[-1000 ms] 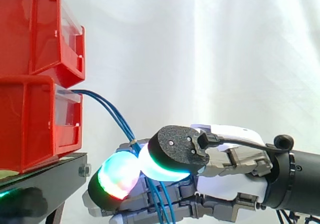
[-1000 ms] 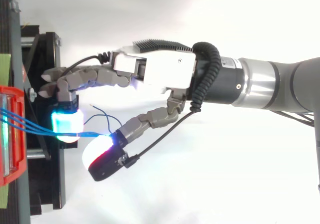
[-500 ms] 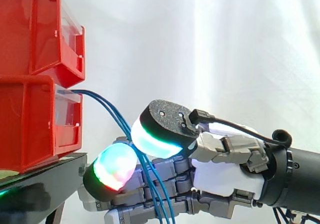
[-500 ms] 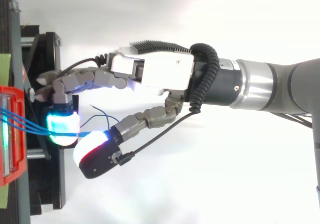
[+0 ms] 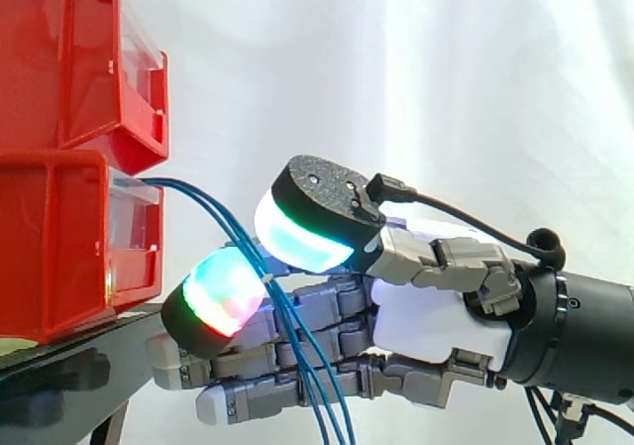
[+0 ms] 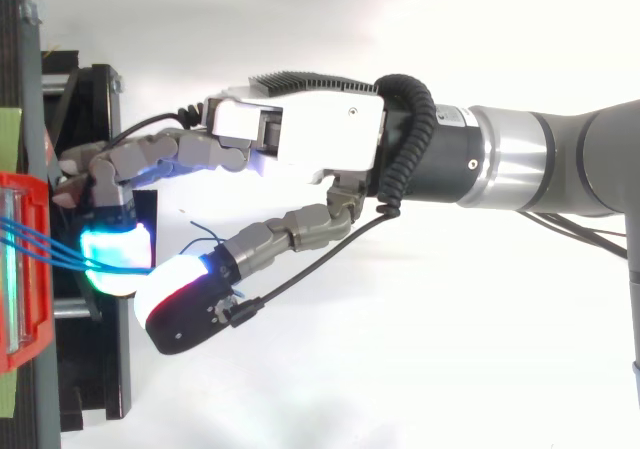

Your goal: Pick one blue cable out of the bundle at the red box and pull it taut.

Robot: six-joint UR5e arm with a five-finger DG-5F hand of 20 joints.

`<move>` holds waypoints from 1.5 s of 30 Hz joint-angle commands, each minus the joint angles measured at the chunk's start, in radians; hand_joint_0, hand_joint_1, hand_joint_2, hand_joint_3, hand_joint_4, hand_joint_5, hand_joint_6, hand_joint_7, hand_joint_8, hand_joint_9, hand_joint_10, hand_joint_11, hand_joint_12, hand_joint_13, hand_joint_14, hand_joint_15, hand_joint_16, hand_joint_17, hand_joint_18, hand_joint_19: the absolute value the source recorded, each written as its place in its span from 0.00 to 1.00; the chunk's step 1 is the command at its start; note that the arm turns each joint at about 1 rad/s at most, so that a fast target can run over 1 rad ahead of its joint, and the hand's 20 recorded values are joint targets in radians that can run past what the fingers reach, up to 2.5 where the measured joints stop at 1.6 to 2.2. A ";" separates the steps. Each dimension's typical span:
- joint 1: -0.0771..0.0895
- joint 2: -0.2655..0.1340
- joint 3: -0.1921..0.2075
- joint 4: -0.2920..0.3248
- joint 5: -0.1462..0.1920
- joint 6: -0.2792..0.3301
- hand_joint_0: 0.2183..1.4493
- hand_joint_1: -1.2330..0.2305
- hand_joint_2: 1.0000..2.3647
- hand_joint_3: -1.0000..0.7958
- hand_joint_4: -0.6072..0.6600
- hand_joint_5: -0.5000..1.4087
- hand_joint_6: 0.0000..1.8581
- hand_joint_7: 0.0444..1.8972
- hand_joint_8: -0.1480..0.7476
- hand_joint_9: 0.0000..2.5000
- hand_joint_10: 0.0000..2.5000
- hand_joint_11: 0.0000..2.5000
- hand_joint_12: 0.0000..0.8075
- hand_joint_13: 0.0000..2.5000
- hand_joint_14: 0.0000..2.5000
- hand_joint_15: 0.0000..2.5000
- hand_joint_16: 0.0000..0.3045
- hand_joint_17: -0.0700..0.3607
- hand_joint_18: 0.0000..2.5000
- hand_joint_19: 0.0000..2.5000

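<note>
From the front of the lower red box [image 5: 59,247], thin blue cables [image 5: 213,209] emerge as a loose bundle and arc down to the right. They pass between the glowing thumb and finger pads of the hand [image 5: 428,318]. Below the pads, the strands hang loose.

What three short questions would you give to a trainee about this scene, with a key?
1. True or false: the cables leave the upper bin.
2. Below the hand, the cables: A hang down; B run level; C rise upward.
3. Fill in: the hand has the cables between two glowing ____.
Key: 1 false, they leave the lower bin; 2 A; 3 pads.
</note>
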State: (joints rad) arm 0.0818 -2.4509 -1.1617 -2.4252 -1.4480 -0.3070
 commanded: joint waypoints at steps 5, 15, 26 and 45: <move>-0.001 0.000 0.000 0.000 -0.002 0.000 0.31 0.38 0.01 0.38 0.68 0.21 0.30 0.64 0.51 0.20 0.00 0.05 0.45 0.11 0.00 0.02 0.20 0.49 0.13 0.09; -0.002 0.000 0.000 -0.002 -0.002 -0.001 0.33 0.32 0.01 0.42 0.68 0.18 0.42 0.48 0.50 0.19 0.00 0.07 0.45 0.11 0.00 0.02 0.20 0.49 0.15 0.08; -0.001 0.000 0.000 0.005 -0.003 0.000 0.34 0.29 0.01 0.44 0.66 0.17 0.44 0.42 0.50 0.20 0.00 0.08 0.45 0.13 0.00 0.02 0.20 0.48 0.17 0.08; -0.001 0.047 0.000 -0.078 -0.048 0.002 0.35 0.21 0.02 0.52 0.60 0.17 0.48 0.45 0.51 0.22 0.00 0.10 0.45 0.16 0.00 0.03 0.20 0.48 0.19 0.08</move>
State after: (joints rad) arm 0.0813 -2.4149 -1.1612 -2.4702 -1.4917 -0.3048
